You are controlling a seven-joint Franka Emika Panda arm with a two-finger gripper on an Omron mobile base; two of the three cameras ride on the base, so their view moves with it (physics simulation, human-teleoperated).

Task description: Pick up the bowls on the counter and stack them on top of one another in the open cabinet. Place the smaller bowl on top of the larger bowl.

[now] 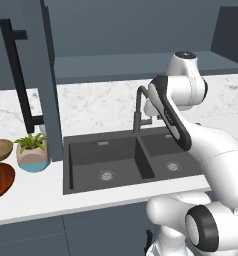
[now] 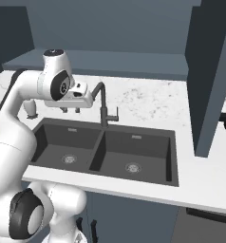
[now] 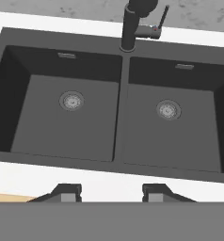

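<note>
Far left on the tabletop (image 1: 36,192), the red bowl (image 1: 0,181) and tan bowl (image 1: 1,149) sit touching beside a plant pot (image 1: 33,152). Well apart from them, my end effector (image 3: 111,192) hangs empty over the double sink (image 3: 118,117), fingers (image 3: 67,192) spread, faucet (image 3: 132,23) ahead.

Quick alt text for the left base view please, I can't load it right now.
Both bowls sit at the far left edge of the counter: the larger bowl in front, the smaller bowl just behind it, beside a potted plant. The white arm rises at right over a dark double sink and faucet. Above, the open cabinet's door hangs at left.
</note>
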